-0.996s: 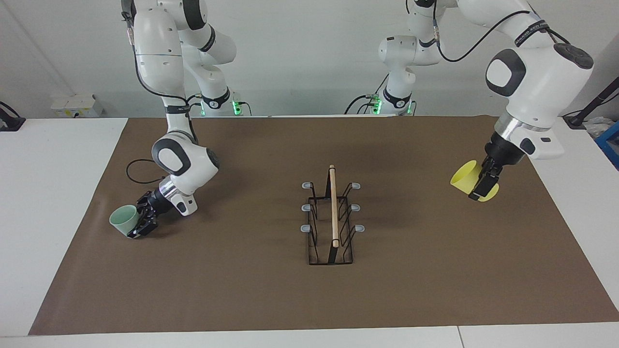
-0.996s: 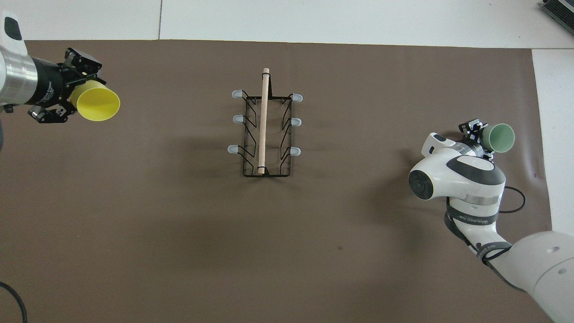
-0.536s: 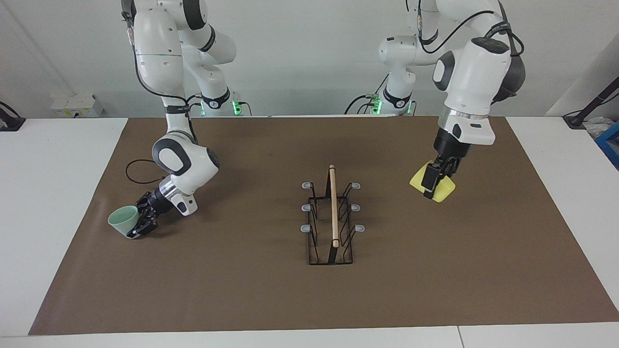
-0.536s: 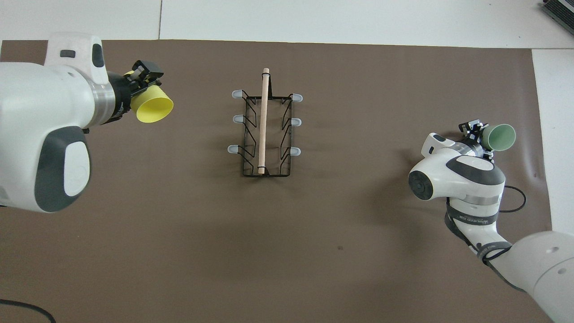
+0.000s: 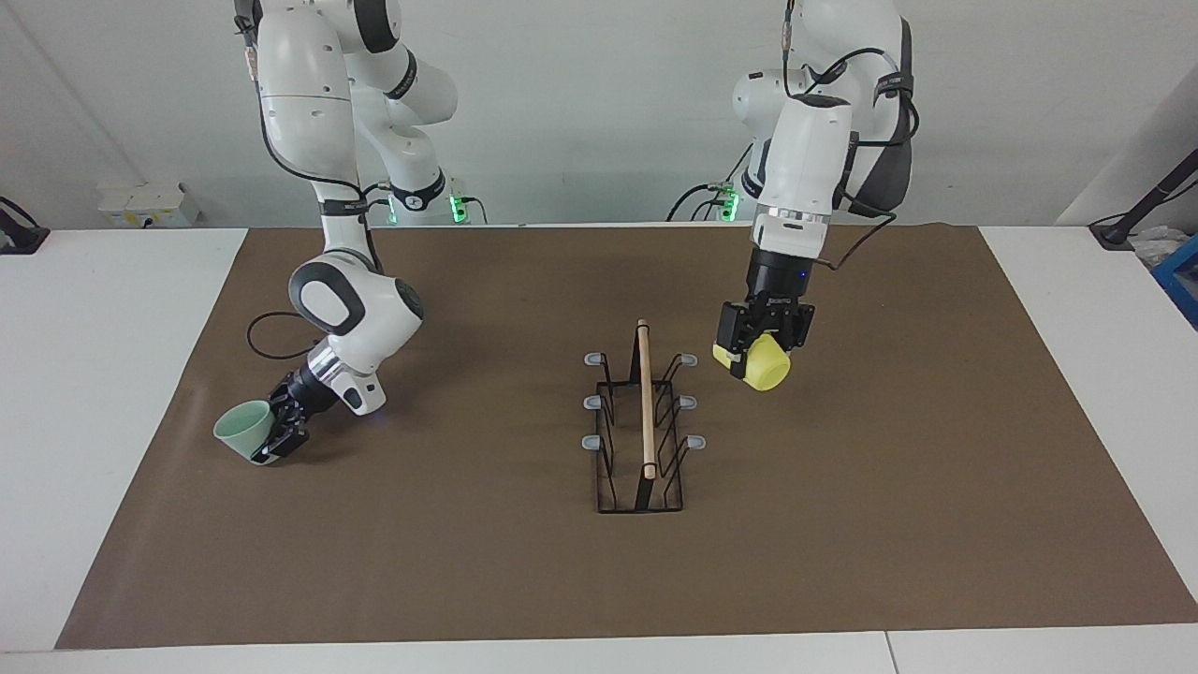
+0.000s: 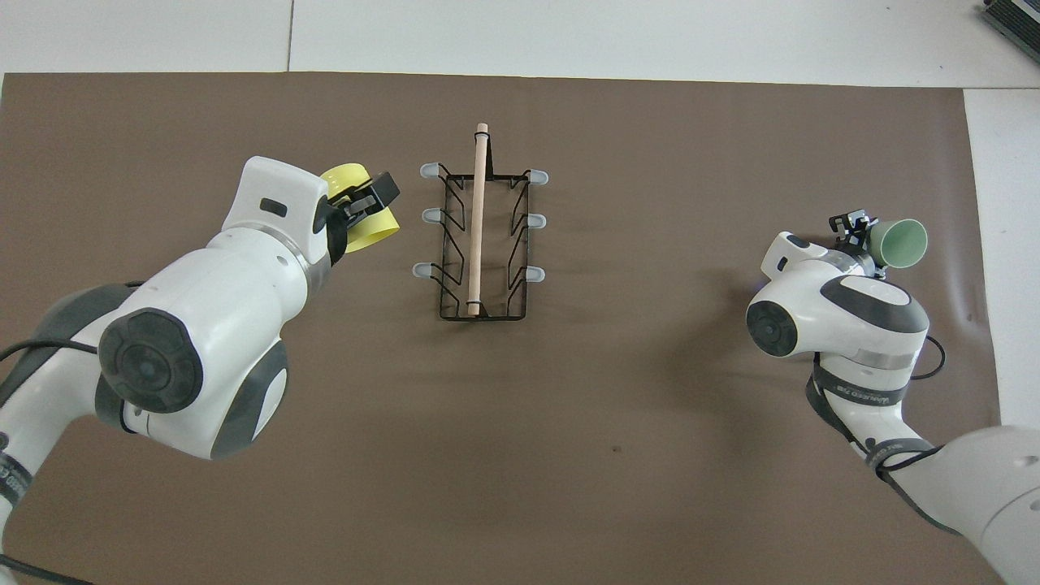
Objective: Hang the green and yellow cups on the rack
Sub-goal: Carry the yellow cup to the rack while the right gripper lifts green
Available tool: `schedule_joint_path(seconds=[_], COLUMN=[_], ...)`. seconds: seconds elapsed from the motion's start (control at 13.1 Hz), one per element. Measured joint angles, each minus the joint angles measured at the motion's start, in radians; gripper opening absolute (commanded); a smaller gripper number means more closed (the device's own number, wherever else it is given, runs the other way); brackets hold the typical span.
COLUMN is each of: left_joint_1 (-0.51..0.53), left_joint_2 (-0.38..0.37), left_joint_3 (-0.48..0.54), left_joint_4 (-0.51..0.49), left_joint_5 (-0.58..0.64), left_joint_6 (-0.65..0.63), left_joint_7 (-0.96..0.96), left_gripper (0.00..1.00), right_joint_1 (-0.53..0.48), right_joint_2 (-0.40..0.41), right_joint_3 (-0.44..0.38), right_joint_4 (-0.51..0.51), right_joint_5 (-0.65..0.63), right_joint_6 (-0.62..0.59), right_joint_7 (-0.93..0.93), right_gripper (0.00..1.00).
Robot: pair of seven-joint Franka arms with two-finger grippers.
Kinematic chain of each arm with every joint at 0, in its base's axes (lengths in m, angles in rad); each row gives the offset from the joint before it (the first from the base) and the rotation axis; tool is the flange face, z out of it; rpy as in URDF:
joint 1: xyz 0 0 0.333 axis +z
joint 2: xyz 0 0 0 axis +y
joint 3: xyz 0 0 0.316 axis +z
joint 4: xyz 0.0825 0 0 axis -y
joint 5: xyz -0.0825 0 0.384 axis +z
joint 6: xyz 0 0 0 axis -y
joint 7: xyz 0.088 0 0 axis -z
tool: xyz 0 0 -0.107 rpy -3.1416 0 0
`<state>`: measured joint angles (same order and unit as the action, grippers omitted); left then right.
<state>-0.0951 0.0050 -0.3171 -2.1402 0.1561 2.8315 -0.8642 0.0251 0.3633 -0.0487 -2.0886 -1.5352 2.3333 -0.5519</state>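
The rack (image 5: 642,421) (image 6: 479,236), black wire with a wooden rod on top and grey-tipped prongs, stands mid-mat. My left gripper (image 5: 763,339) (image 6: 367,201) is shut on the yellow cup (image 5: 767,367) (image 6: 367,234). It holds the cup tilted in the air, just beside the rack's prongs on the left arm's side. Toward the right arm's end, my right gripper (image 5: 281,432) (image 6: 855,231) is shut on the green cup (image 5: 240,429) (image 6: 900,244). That cup lies tipped on its side low over the mat, mouth pointing away from the rack. Whether it touches the mat I cannot tell.
A brown mat (image 5: 468,562) covers the white table (image 5: 94,374). A black cable (image 5: 262,335) loops on the mat beside the right arm. The left arm's big wrist and elbow (image 6: 187,366) hang over the mat.
The left arm has swung the yellow cup from its end of the table in toward the rack. The right gripper has closed on the green cup and shifted it slightly.
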Motion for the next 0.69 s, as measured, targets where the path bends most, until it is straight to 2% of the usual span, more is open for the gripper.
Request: schedule_joint_path(seconds=[0.15,0.31,0.69], left_joint_1=[0.000,0.000,0.000], left_joint_2=[-0.015,-0.020,-0.021], left_joint_3=[-0.012,-0.028,-0.038], left_joint_4=[-0.064,-0.107,-0.157], left_joint_5=[0.009,0.019,0.022], left_joint_6=[0.115,0.175,0.288], left_joint_7=[0.000,0.001,0.001], left_gripper=[0.00,0.00,0.00], right_joint_1=[-0.005,-0.004,-0.001], right_joint_2=[-0.032,-0.065,-0.189], right_joint_3=[0.000,0.008,0.129], right_joint_4=[0.001,0.002,0.023], right_joint_5=[0.111,0.263,0.878], right_joint_6=[0.033,0.075,0.039], right_joint_7=[-0.053,-0.129,-0.363], right_gripper=[0.55,0.55,0.55])
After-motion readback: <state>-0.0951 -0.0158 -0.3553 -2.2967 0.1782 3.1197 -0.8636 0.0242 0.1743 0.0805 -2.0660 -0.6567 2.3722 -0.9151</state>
